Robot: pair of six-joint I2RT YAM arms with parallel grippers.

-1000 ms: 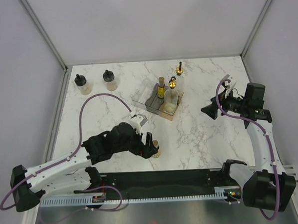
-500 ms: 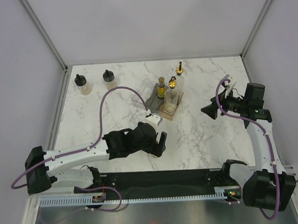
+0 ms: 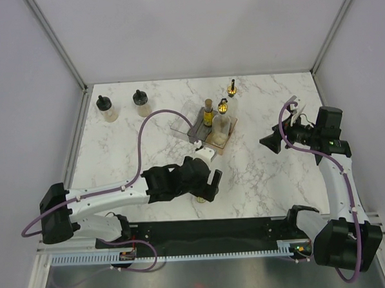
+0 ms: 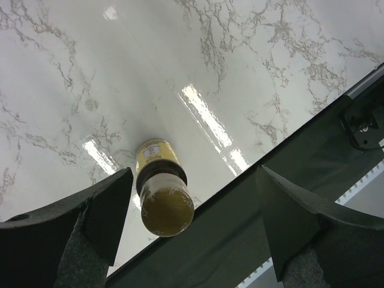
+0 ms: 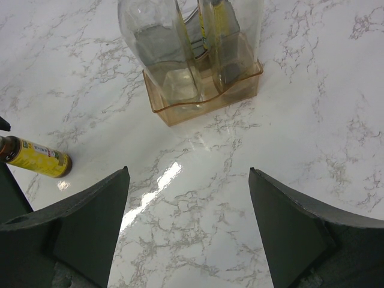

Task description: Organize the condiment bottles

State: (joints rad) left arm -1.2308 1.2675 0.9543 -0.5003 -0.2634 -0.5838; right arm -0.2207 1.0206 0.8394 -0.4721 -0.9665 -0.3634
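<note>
While upright, long axis vertical, top skyward: amber bottle [image 4: 161, 186] between the jaws of the released left end effector [image 4: 195, 172].

The marble-patterned table [image 4: 270, 60] is glossy, the tray [image 5: 207, 101] smooth clear plastic, the amber bottle [image 4: 161, 187] dull-gold-capped.

— What stands where on the table [image 3: 265, 172]?
— The tray [image 3: 195, 136] sits in the middle, two tall bottles [image 3: 208, 114] in it. Beside them, one tiny bottle [image 3: 231, 88]. Far back left, two squat bottles [image 3: 105, 108]. Near the front edge, another tiny bottle [image 4: 161, 192], between the fingers of my left gripper [image 4: 195, 216].
</note>
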